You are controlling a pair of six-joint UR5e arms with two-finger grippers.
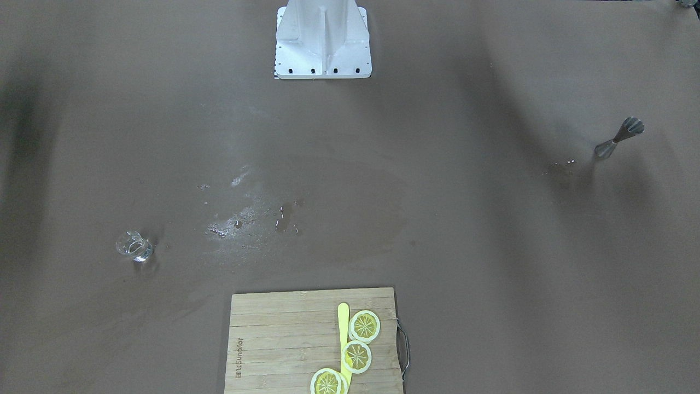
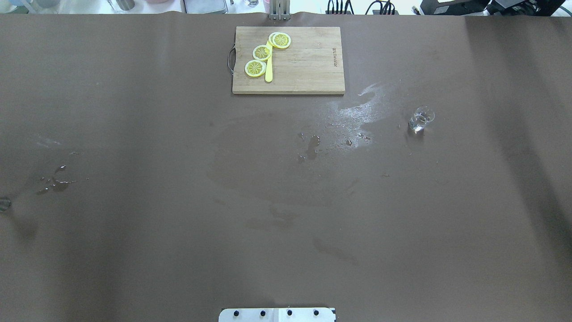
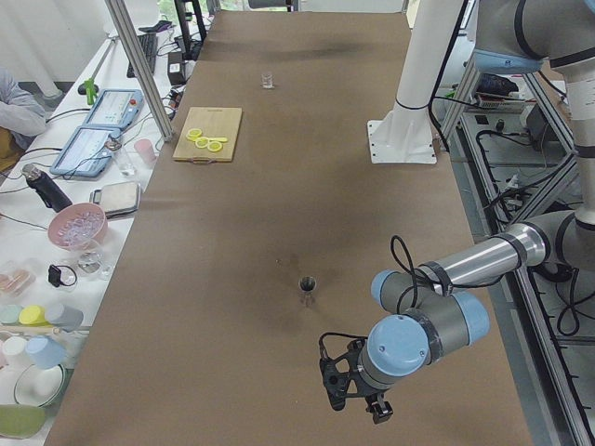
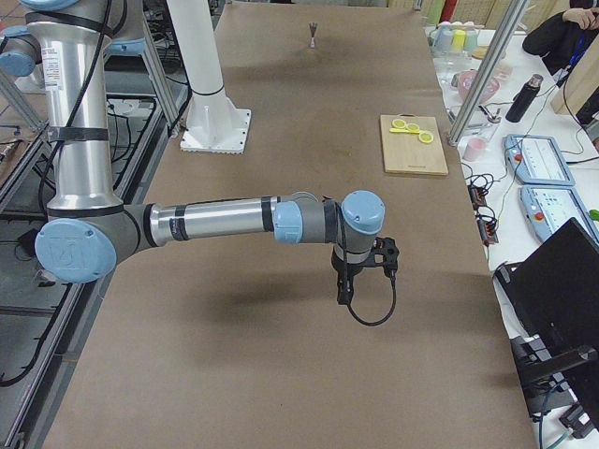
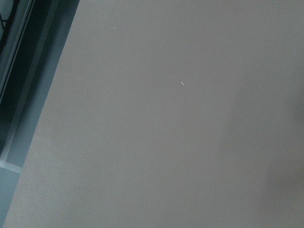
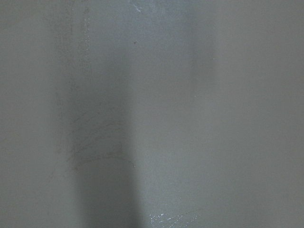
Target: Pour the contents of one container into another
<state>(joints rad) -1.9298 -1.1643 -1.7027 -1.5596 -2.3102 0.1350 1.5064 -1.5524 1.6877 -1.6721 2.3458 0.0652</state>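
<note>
Brown paper covers the table (image 2: pixel 134 250), and wet patches (image 2: pixel 353 117) shine on it near a wooden cutting board (image 2: pixel 308 67) that carries lemon slices (image 2: pixel 262 52). The glass cup (image 2: pixel 421 119) stands upright on the robot's right side. The metal jigger (image 1: pixel 618 138) stands upright far off on its left, so the two are well apart.

Neither arm is near either piece. The left gripper (image 3: pixel 350 385) and the right gripper (image 4: pixel 382 254) show only in the side views, and their fingers are open. The right wrist camera sees nothing but bare paper; the left one also sees the table's edge and the frame beside it.

The likely troubles:
- The cup is small, clear and smooth, so a grip set too high or off centre could let it slip or tip.
- The cup has to travel most of the table's width, and any tilt on the way would spill.
- The jigger has a narrow waist and a small mouth, so a nudge could topple it and a fast pour could miss.
- Damp paper may let either piece slide.
</note>
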